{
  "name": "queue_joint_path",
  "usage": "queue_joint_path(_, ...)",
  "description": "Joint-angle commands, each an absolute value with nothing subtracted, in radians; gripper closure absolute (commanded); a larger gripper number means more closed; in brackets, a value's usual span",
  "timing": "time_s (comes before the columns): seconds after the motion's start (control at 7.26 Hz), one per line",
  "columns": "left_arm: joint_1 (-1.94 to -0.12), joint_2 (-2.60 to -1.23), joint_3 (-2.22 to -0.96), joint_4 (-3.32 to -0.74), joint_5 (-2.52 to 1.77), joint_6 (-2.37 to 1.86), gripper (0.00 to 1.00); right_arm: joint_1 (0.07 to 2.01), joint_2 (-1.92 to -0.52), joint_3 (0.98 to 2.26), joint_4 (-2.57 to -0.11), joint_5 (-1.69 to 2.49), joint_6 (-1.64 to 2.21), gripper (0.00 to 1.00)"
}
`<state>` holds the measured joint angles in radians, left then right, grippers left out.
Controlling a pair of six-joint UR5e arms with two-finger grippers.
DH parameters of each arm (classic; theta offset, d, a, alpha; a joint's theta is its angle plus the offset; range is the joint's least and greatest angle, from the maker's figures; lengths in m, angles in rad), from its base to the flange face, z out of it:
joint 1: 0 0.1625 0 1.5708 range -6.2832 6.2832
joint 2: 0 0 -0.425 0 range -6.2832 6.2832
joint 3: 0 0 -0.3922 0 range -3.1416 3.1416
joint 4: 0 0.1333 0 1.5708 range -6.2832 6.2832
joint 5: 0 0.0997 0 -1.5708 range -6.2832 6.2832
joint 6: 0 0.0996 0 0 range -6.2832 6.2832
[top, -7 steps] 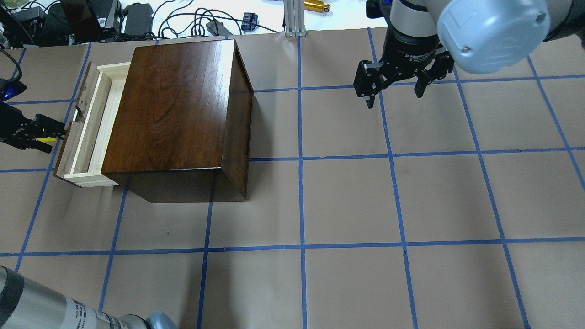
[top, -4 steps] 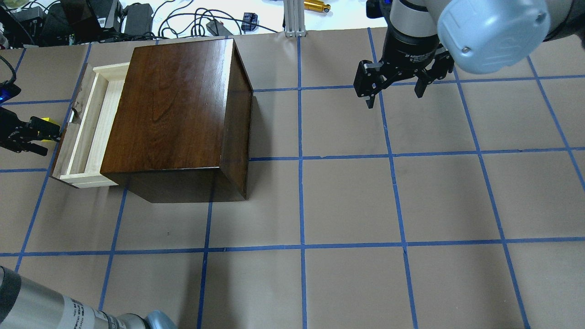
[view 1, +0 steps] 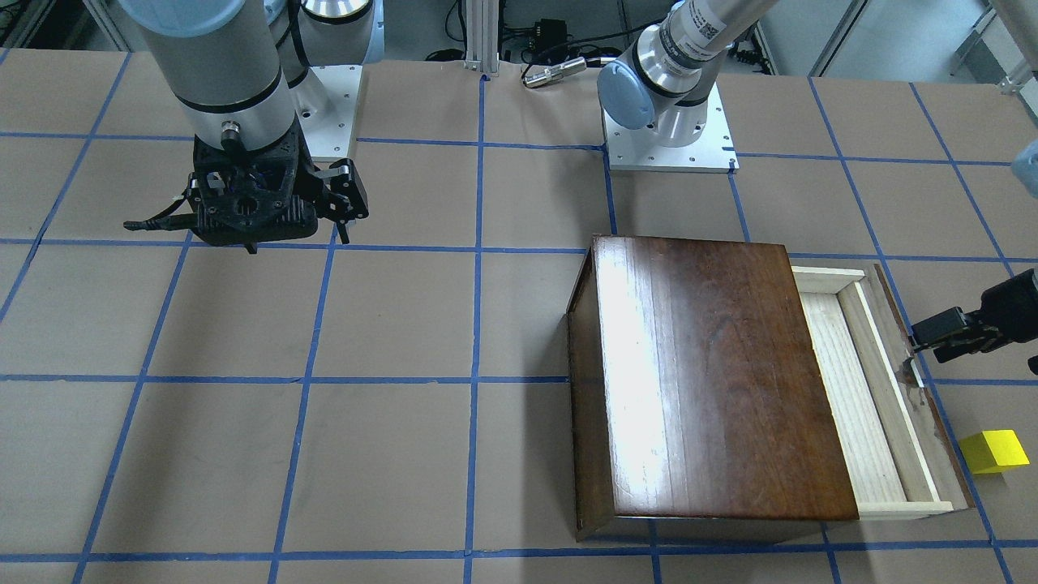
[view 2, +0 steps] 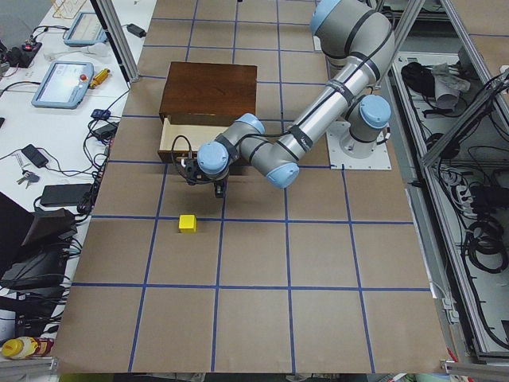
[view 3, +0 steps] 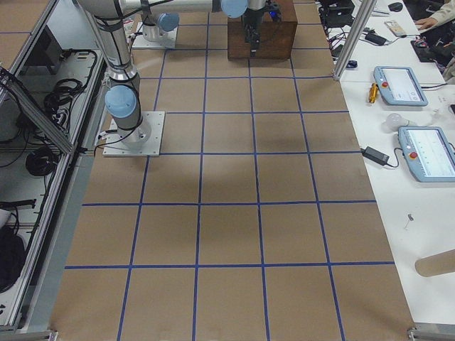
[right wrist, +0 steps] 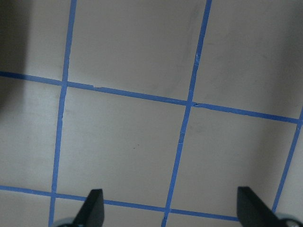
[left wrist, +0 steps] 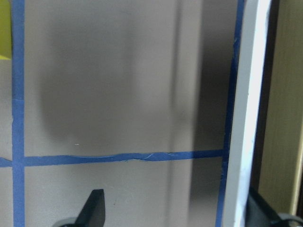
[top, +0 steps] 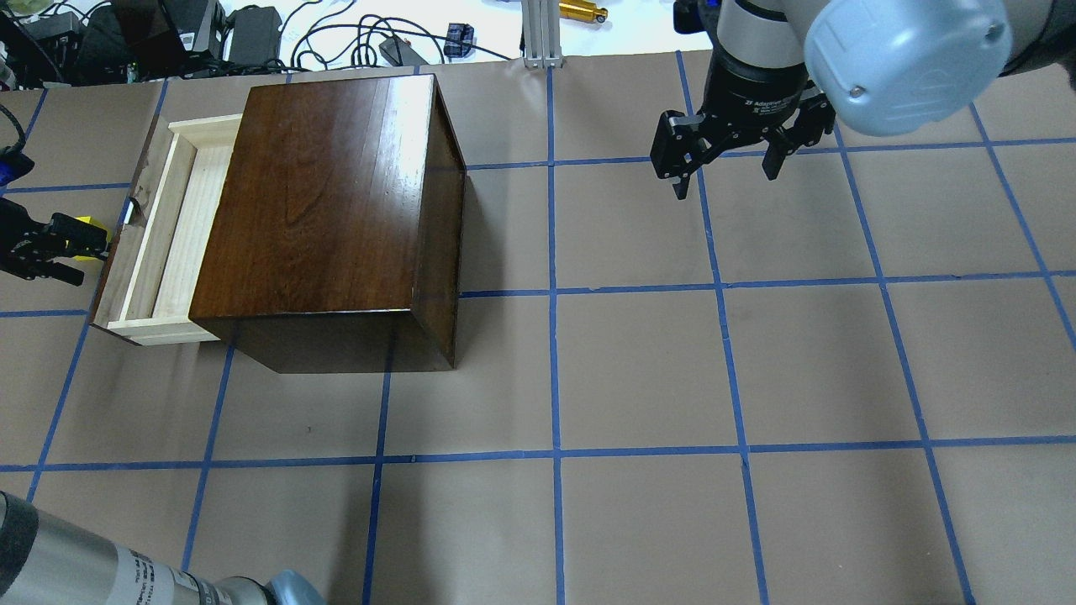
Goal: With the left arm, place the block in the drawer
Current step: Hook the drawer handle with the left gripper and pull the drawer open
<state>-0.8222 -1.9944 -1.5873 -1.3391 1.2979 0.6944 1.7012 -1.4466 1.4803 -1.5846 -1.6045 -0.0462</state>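
Observation:
The yellow block [view 1: 993,451] lies on the table beside the drawer's front; it also shows in the exterior left view [view 2: 188,224] and half hidden behind my left fingers in the overhead view [top: 91,225]. The drawer [view 1: 859,389] of the dark-brown box [view 1: 714,373] stands pulled out and holds nothing. My left gripper [view 1: 932,341] is open and empty, level with the drawer's dark front panel [top: 118,252], close to its handle. The left wrist view shows its fingertips [left wrist: 94,208] apart. My right gripper [top: 723,172] is open and empty, above the table far from the box.
Cables, power bricks and a metal post [top: 542,34] lie beyond the table's far edge. Blue tape lines grid the brown table [top: 639,370]. The right arm's base plate [view 1: 332,105] and the left arm's base plate [view 1: 673,130] sit on the robot's side.
The drawer has slid a little further out. My left gripper has drawn back a little with the drawer front. The right arm has not moved.

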Motion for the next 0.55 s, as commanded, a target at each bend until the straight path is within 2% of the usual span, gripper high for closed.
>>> queue_joint_path(0.0,-0.828,-1.965,-1.576,-1.345,1.299,0.69,0.0,1.701,-1.447,1.48,-1.585,-1.605,-0.048,0.0)
queue_joint_path(0.41,-0.833,-1.887,-1.559,-1.411,1.301,0.69,0.0,1.701,-1.447,1.48,-1.585,-1.605,-0.048,0.0)
